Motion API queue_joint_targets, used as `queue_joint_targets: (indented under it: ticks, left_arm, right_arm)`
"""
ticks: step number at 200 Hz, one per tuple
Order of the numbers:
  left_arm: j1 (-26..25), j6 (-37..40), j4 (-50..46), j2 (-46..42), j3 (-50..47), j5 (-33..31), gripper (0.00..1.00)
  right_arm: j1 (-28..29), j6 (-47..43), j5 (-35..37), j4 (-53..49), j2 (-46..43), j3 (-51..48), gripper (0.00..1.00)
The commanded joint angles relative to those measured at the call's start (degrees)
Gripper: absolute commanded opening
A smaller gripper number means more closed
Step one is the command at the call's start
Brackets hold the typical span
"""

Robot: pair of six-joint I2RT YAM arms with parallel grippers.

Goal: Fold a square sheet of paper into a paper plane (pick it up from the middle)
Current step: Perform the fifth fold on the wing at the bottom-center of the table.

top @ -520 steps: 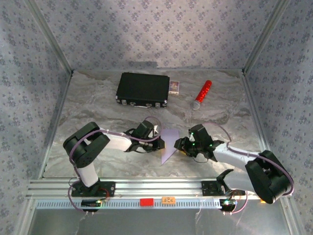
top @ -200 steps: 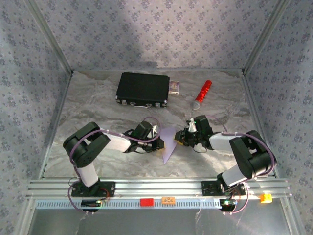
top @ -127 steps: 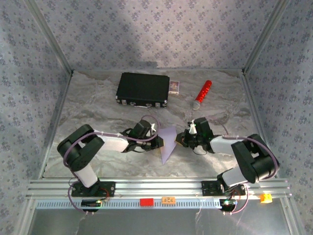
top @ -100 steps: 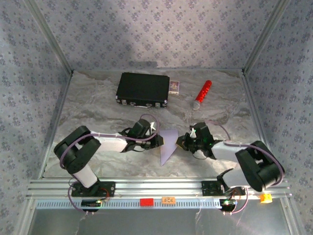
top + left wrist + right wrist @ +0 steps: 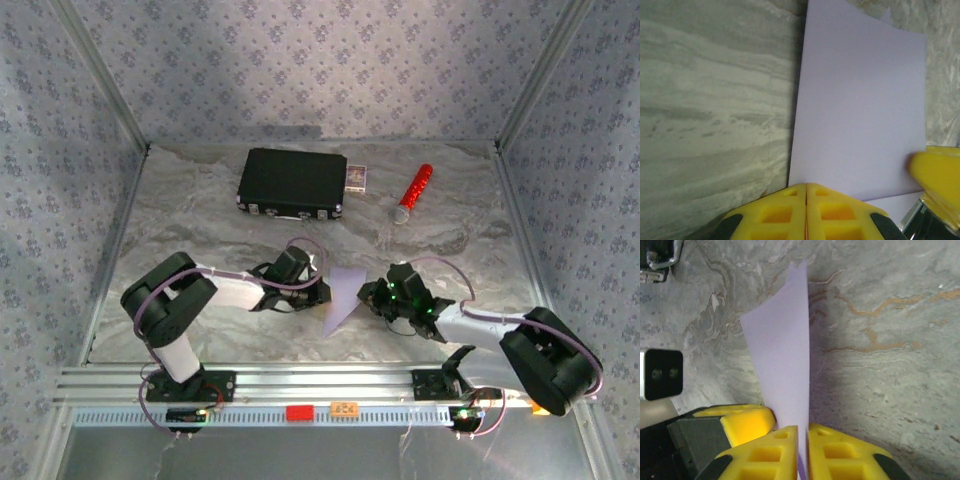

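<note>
Grip at lower centre of top view: left gripper [image 5: 318, 292] w/ fingers pressed together on the left edge of the square sheet of paper [image 5: 343, 296], apparently nipping it. Right gripper [image 5: 374, 297] is slightly open around the opposite edge, a thin lilac strip showing btwn its pads. Sheet looks v. light and floppy, easily creased or torn, prob. slippery on flat pads. Best held mid-edge, close to the fold, w/ gentle pull only. Farther up: black case [image 5: 292, 182], card box [image 5: 357, 177], red-and-silver cylinder [image 5: 412, 193], all well apart from it.
</note>
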Motion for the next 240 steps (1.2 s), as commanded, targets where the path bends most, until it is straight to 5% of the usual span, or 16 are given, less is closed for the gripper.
queue_joint_targets:
  ticks: [1, 91, 240]
  left_arm:
    - [-0.69, 0.01, -0.91, 2.03, 0.44, -0.45, 0.06]
    - [-0.71, 0.53, -0.96, 3.03, 0.86, -0.23, 0.05]
    - [-0.56, 1.19, -0.89, 2.42, 0.86, -0.08, 0.05]
  right_arm:
    - [-1.35, -4.45, -3.75, -0.67, -0.29, 1.25, 0.18]
    - [-8.26, -13.75, -16.87, -1.66, 3.25, 4.75, 0.34]
    - [-11.68, -18.60, -23.15, 1.55, 13.60, 8.19, 0.26]
